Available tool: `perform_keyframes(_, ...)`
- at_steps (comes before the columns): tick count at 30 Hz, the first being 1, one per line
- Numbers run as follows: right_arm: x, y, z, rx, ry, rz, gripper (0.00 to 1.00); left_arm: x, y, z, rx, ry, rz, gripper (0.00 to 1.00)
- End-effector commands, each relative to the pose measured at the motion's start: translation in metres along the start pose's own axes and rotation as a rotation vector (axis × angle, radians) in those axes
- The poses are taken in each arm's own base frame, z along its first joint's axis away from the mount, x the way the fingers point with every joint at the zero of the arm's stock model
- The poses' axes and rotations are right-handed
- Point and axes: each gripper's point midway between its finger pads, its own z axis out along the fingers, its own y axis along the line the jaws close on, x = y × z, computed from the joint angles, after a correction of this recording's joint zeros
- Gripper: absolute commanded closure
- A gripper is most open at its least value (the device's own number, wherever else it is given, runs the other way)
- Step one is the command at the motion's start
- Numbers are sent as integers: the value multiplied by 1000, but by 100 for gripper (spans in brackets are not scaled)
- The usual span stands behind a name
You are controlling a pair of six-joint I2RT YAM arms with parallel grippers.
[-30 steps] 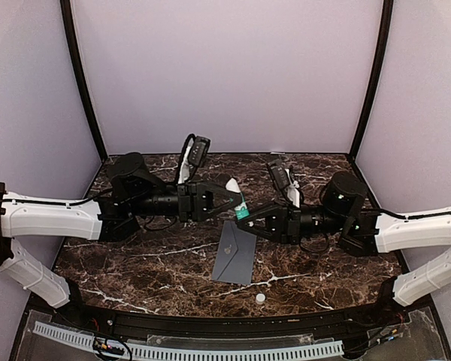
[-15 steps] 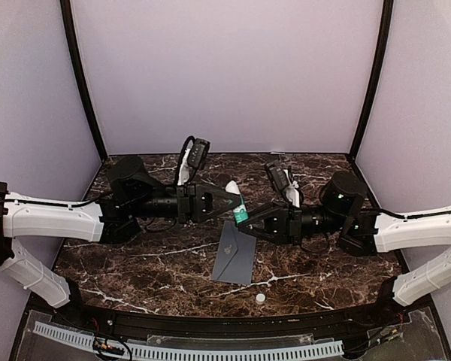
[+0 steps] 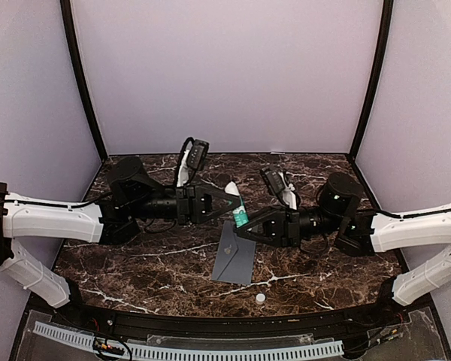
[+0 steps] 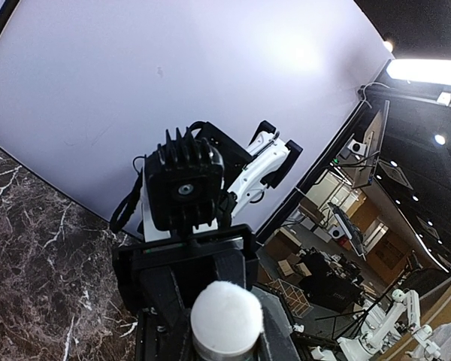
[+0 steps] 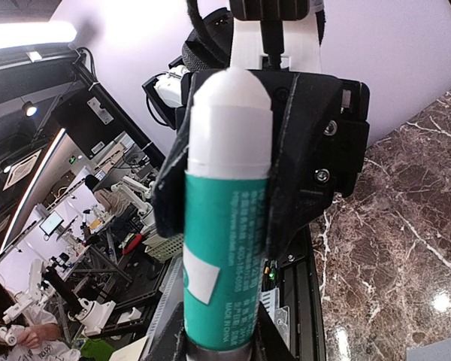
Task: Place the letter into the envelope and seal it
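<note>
Envelope (image 3: 235, 256), flat slate-grey paper with a small pale emblem, lies about mid-surface toward the near edge, its long side running away from me and a little tilted. I can't see the cream-tan letter in any view; I take it to be inside already. From above I can't tell whether the pointed flap is stuck down. Above the envelope's far end, my left gripper (image 3: 224, 201) and right gripper (image 3: 248, 223) meet on a teal-green glue stick with a white rounded tip (image 3: 239, 207), held off the dark marbled surface (image 3: 150, 263). A small white round cap-like piece (image 3: 260, 298) sits alone by the near edge.

From the left wrist, the white tip sits low in frame between my own jaws, which look closed on the stick, with the other arm's head straight beyond it.

From the right wrist, the teal barrel rises out of my own jaws, which are closed around its base, and the left jaws flank it just below the white part.

I judge this as readying the glue for sealing. To do it well I'd keep the right grip firm on the base and release the left cleanly. Then I'd pin the envelope with the left and draw the tip lightly along the flap edge so the paper doesn't slide.
</note>
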Motion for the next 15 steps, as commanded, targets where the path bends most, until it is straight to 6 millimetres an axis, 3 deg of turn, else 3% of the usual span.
perform_keyframes(1,-14,5,0,4,-35,-58,96,-7,-12,-6,8,-30,45,100)
perform_keyframes(5,-17,-22,-2,172,-37,-52,100,-4,1,-9,-56,-30,47,100)
perform_keyframes(15,-31,-123,-24,879,3,-76,100,-3,53,-20,-327,-68,0,100)
